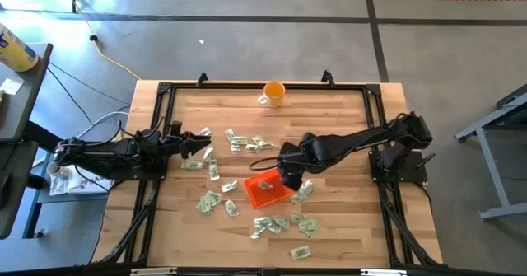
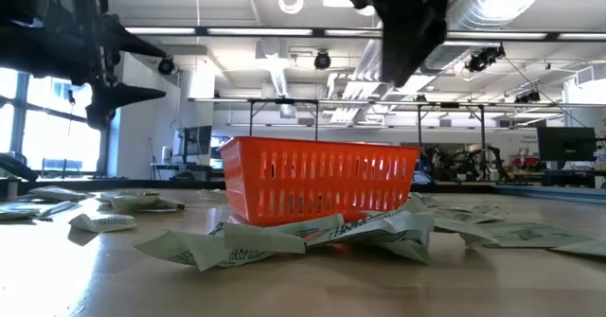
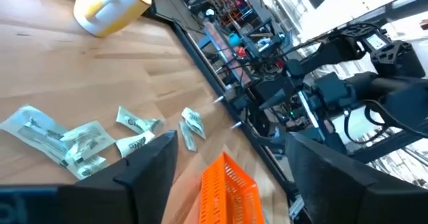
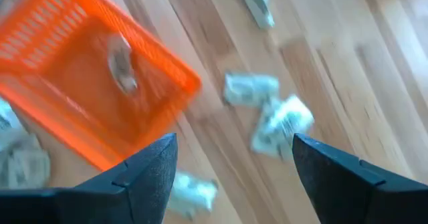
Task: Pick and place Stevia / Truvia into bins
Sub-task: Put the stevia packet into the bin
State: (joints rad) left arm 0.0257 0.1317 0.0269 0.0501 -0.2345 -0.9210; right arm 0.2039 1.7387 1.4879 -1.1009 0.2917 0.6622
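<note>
Inside the orange tray (image 4: 80, 83), 1 sachet (image 4: 122, 65), in the open right tool's (image 4: 231, 164) wrist view and the high view.

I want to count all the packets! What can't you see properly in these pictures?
- Inside the orange tray: low view, its own wall hides it.
- Packet in the tray: right wrist view, blurred.
- Tray's far side: high view, right gripper covers it.
- Packet print: too small.

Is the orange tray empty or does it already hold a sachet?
Not empty: the orange tray holds one sachet on its floor in the right wrist view. The high view shows a pale spot there too.
</note>
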